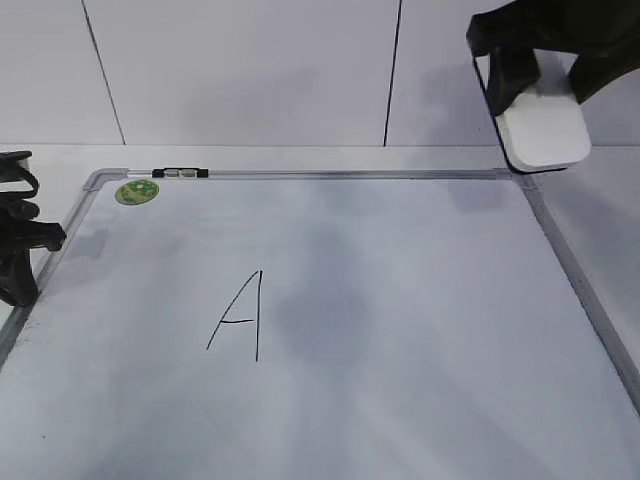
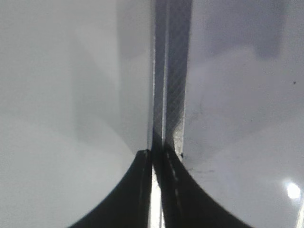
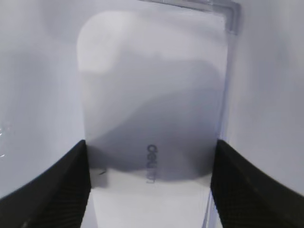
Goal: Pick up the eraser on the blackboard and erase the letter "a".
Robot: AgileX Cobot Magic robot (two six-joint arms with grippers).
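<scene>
The blackboard [image 1: 400, 300] is a large white board with a silver-grey frame, lying flat. A tall black capital "A" [image 1: 238, 316] is written on it; no small "a" shows. My right gripper [image 1: 545, 70] is shut on the white eraser [image 1: 543, 130] and holds it above the board's far right corner. In the right wrist view the eraser [image 3: 152, 109] fills the space between the fingers [image 3: 149, 185], grey lettering on top, with the board's corner frame behind. My left gripper [image 1: 20, 240] is at the board's left edge; in its wrist view the fingers [image 2: 156, 156] are closed over the frame [image 2: 168, 71].
A round green sticker [image 1: 137, 191] and a small black-silver clip [image 1: 180, 173] sit at the board's far left corner. A white panelled wall [image 1: 250, 70] stands behind the board.
</scene>
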